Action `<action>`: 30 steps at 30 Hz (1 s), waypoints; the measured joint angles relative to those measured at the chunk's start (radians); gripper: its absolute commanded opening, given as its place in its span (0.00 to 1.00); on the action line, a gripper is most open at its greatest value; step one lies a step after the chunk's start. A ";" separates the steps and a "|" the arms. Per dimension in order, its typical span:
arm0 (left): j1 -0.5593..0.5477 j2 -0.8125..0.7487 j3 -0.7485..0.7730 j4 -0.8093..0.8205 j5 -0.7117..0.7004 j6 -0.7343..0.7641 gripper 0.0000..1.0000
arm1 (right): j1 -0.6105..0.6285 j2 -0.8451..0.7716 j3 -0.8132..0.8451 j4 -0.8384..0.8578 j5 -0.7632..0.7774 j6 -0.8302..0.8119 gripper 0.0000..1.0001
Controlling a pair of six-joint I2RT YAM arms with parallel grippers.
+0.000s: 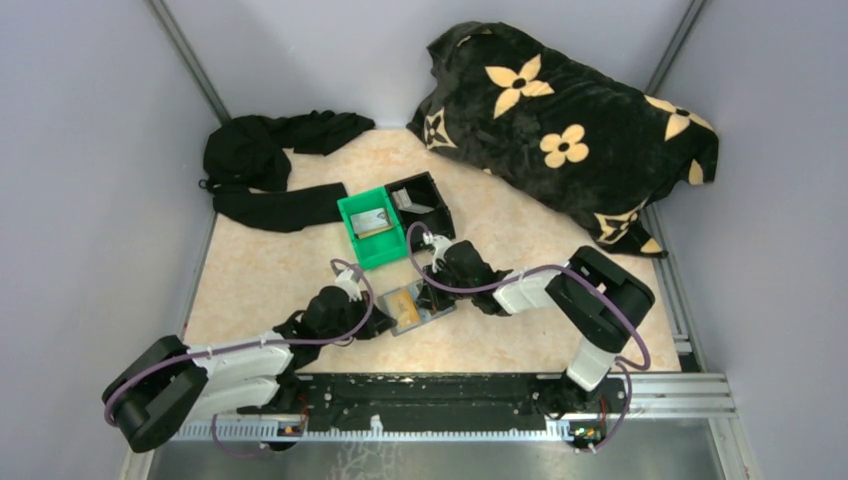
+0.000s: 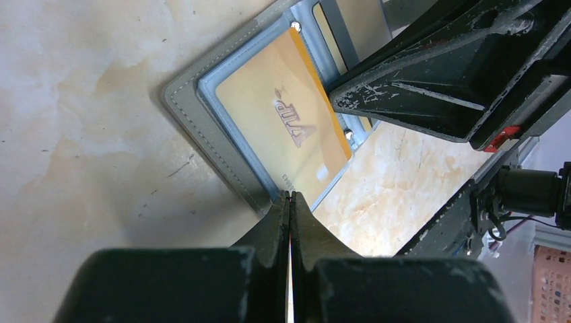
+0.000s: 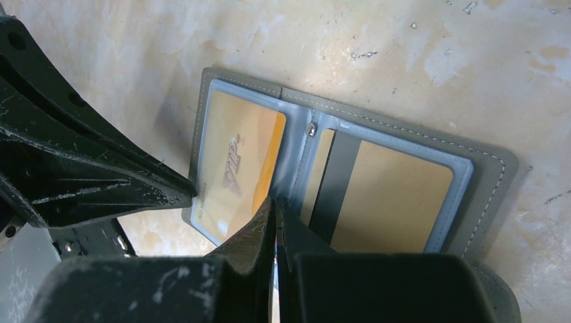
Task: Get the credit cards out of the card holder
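- Holder [image 3: 488,176]: lies open and flat on the table [image 1: 260,285], between the two grippers.
- Left gripper [image 2: 289,197]: fingers pressed together, holding nothing. Its tips are at the holder's outer edge, just beside the scripted golden card [image 2: 269,124]; contact cannot be told.
- Right gripper [image 3: 275,202]: fingers together, empty, with its tips over the holder's centre fold.
- Cards: in the right wrist view the scripted one sits in the pocket left of the tips. A second golden card [image 3: 397,202], dark-striped, sits in the pocket to their right.
- Green bin [image 1: 375,250] and black bin [image 1: 440,215]: side by side, beyond the right gripper.
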State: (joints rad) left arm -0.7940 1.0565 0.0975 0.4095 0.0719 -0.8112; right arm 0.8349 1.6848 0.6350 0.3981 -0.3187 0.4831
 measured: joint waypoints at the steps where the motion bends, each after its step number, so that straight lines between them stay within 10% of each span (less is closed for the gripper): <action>1: 0.000 -0.003 -0.003 0.002 0.000 -0.003 0.00 | 0.000 0.000 0.000 0.000 -0.001 0.000 0.12; 6: 0.001 -0.012 -0.011 0.004 -0.015 -0.003 0.00 | -0.017 0.002 0.000 0.029 -0.025 0.021 0.36; 17: 0.012 0.051 -0.018 0.089 -0.012 -0.005 0.00 | -0.077 0.056 -0.039 0.189 -0.181 0.091 0.37; 30: 0.020 0.087 -0.011 0.120 -0.003 -0.007 0.00 | -0.086 0.095 -0.066 0.267 -0.217 0.114 0.00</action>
State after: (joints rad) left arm -0.7742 1.1439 0.0868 0.5293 0.0685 -0.8181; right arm 0.7490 1.7794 0.5694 0.6651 -0.5362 0.5968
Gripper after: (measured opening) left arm 0.005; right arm 0.026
